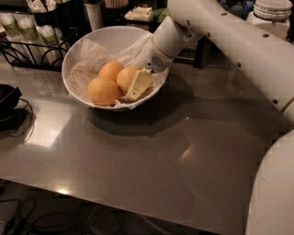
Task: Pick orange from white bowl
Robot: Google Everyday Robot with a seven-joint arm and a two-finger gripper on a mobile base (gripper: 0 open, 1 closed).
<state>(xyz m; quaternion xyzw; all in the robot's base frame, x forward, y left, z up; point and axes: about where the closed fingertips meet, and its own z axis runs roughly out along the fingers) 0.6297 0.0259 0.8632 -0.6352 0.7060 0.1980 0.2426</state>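
The white bowl (pixel 78 46) stands at the back left of the table, lined with crumpled white paper. Three oranges lie in it: one at the front left (pixel 103 91), one at the back (pixel 111 70), and one at the right (pixel 125 75). I cannot tell which of them is the palest. My gripper (pixel 133 85) reaches down into the bowl from the right. It sits against the right-hand orange and hides part of it. The white arm (pixel 220 32) stretches in from the upper right.
A grey table (pixel 151 156) fills the middle. A black wire rack with cups (pixel 27 32) stands at the back left. A black object with a cable (pixel 9 98) lies at the left edge. Containers stand behind the bowl, and a jar (pixel 273 11) is at the top right.
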